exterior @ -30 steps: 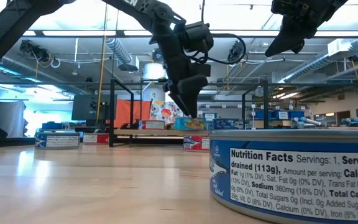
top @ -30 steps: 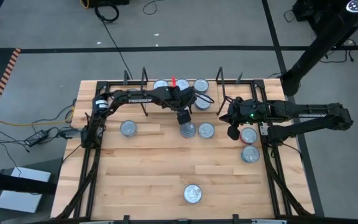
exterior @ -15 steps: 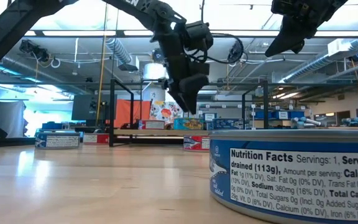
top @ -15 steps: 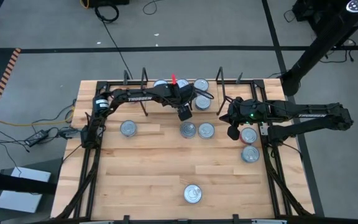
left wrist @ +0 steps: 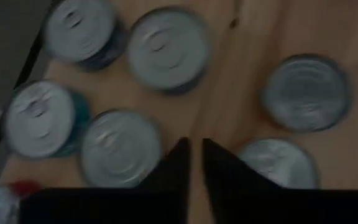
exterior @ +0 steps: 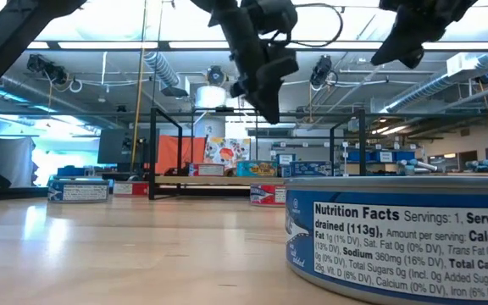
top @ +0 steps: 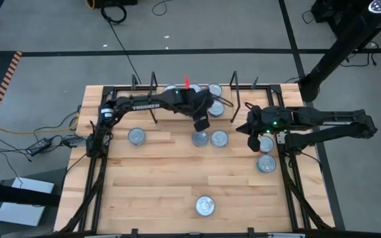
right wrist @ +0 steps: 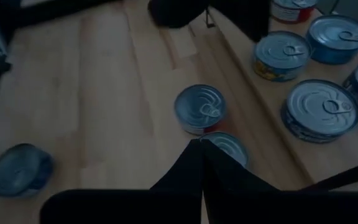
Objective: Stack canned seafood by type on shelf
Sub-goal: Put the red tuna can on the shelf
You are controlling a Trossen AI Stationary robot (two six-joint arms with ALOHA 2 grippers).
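Tins (top: 209, 139) sit on the table just in front of the shelf (top: 225, 107), nearer the left tool (top: 202, 124), its fingers nearly together and empty.

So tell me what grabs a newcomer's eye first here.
A big blue-labelled tin fills the low view's near right corner. From above, silver-lidded tins dot the wooden table, with more clustered on the shelf at the far edge. The left gripper hangs empty near that shelf; the right gripper waits shut alongside.

Two black jointed arms with white lettering, looped cables and green lights.
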